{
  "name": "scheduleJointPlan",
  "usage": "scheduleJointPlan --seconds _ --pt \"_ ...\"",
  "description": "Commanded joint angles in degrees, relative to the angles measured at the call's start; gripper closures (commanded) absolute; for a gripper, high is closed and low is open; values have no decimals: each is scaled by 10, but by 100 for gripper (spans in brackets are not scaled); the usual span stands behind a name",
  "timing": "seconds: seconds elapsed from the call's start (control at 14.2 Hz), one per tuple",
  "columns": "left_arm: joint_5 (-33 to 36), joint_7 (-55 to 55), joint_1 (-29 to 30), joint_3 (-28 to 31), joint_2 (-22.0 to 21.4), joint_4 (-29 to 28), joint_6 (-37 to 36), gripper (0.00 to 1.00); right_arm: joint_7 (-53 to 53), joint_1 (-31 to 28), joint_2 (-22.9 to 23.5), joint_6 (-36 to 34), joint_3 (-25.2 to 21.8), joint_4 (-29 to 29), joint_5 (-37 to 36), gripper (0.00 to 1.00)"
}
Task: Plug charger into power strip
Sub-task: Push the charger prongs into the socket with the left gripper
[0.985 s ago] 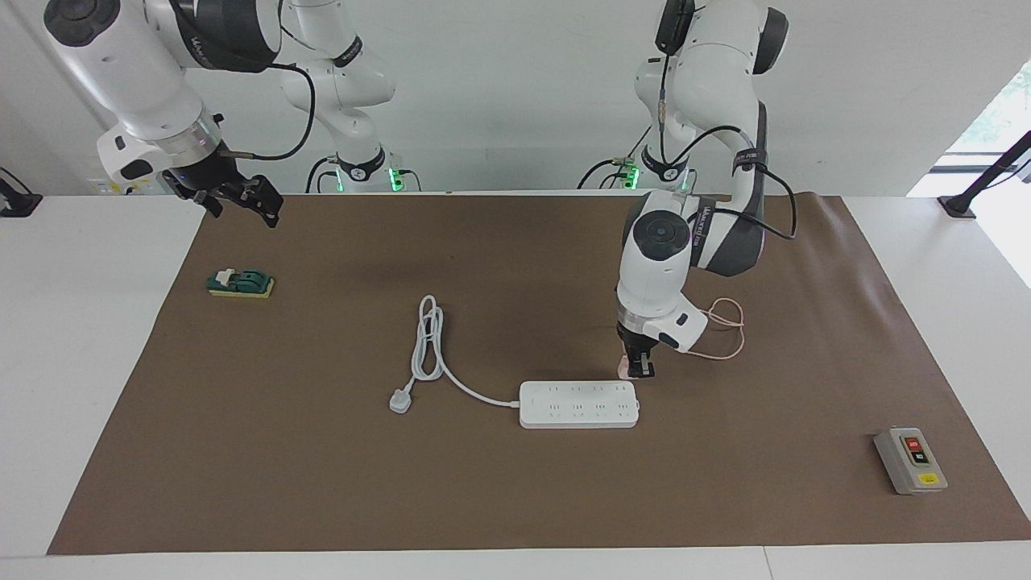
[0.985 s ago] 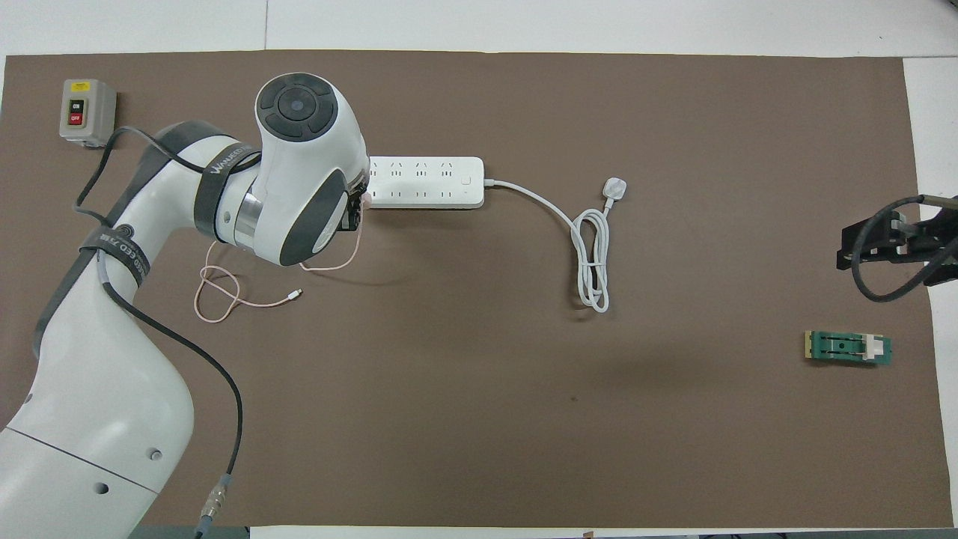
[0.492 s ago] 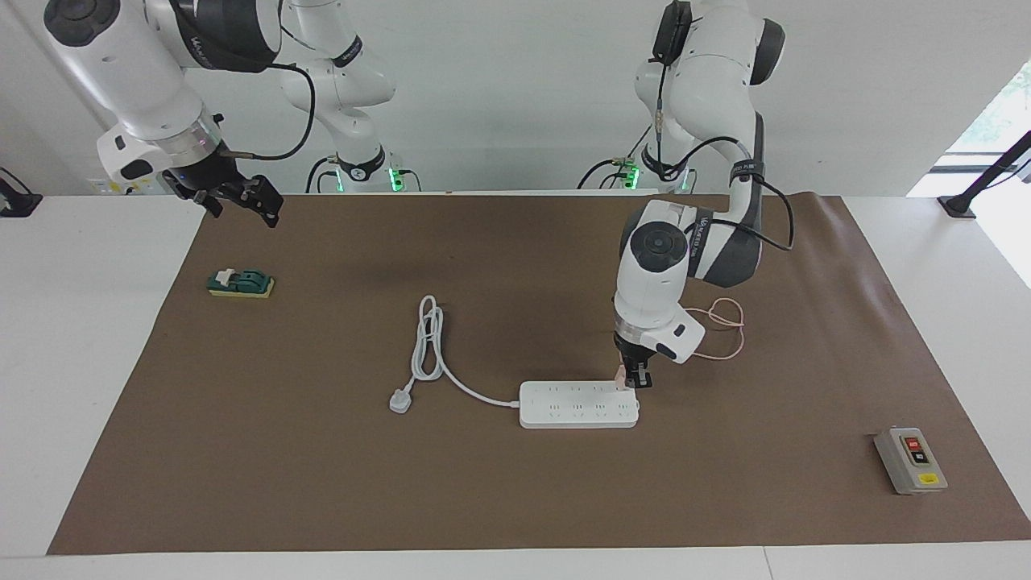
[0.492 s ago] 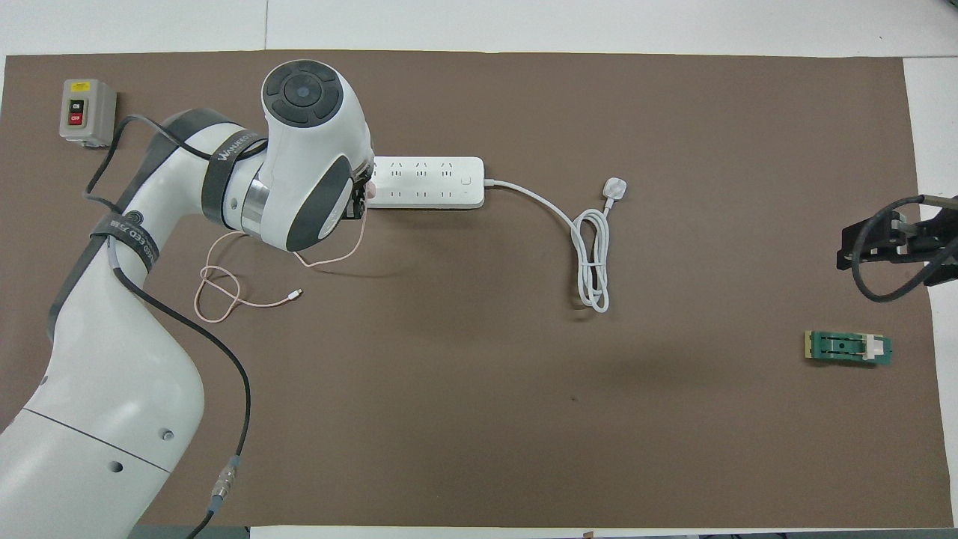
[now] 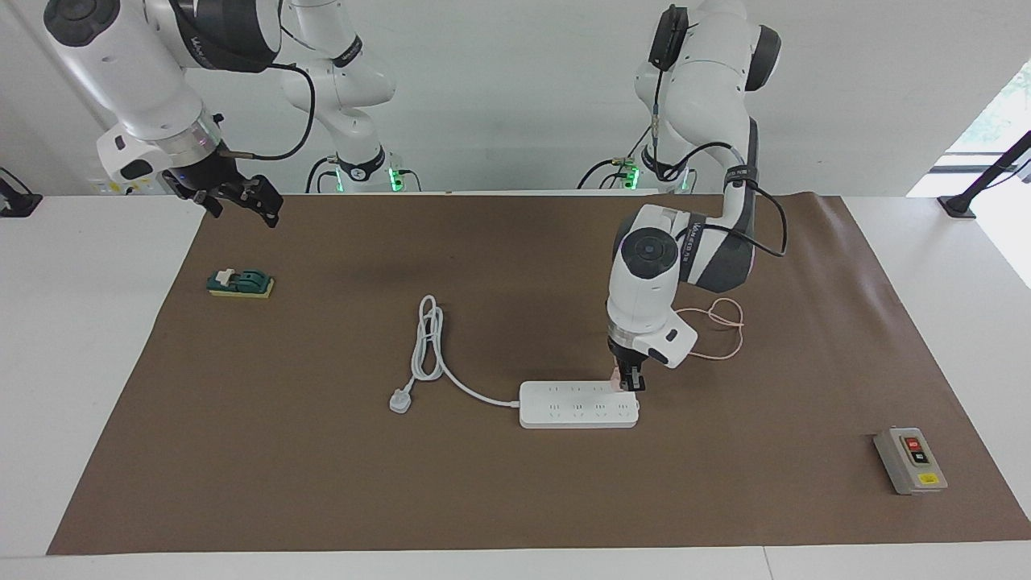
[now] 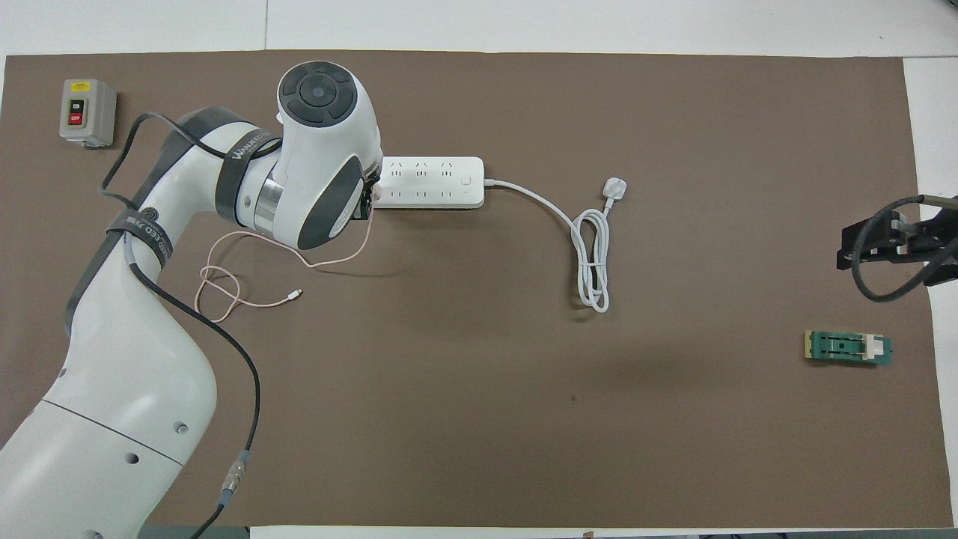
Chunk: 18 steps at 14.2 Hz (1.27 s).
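Note:
The white power strip (image 5: 578, 404) (image 6: 430, 182) lies mid-table, its thick white cord running to a coiled loop and a plug (image 5: 400, 400). My left gripper (image 5: 628, 380) (image 6: 370, 201) is shut on the pale-pink charger (image 5: 617, 380) (image 6: 376, 192) and holds it over the strip's end toward the left arm's side, just above or at the sockets. The charger's thin pink cable (image 5: 717, 330) (image 6: 247, 277) trails on the mat toward the robots. My right gripper (image 5: 246, 199) (image 6: 891, 239) hangs in the air at the right arm's end of the table and waits.
A grey switch box with red and black buttons (image 5: 910, 461) (image 6: 87, 111) stands at the left arm's end, farther from the robots. A green and yellow block (image 5: 240, 283) (image 6: 848, 349) lies at the right arm's end. A brown mat (image 5: 322, 483) covers the table.
My left gripper has barely moved and still holds the charger at the strip's end. The pink cable lies about where it did. The right arm has not moved.

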Motion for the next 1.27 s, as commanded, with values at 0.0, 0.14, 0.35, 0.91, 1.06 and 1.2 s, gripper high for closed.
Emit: scheduleJointPlan --seconds 0.0,0.14,0.35,0.91,1.06,1.2 --pt "7 -4 -9 6 12 17 -16 100 -13 -8 -9 6 3 -7 9 0" --pt "8 -3 -9 6 12 17 -16 100 -13 -8 -8 6 3 -7 9 0" --pt "9 -3 -11 6 22 17 -15 100 -13 -8 -8 6 3 -7 9 0" --pt "12 0 -23 7 49 17 -5 100 -13 -8 -9 6 3 -7 9 0" --pt "11 7 -20 7 50 17 -5 100 -13 -8 -9 6 3 -7 9 0" --pt "10 25 -17 7 50 17 -4 100 -13 -8 -9 6 3 -7 9 0"
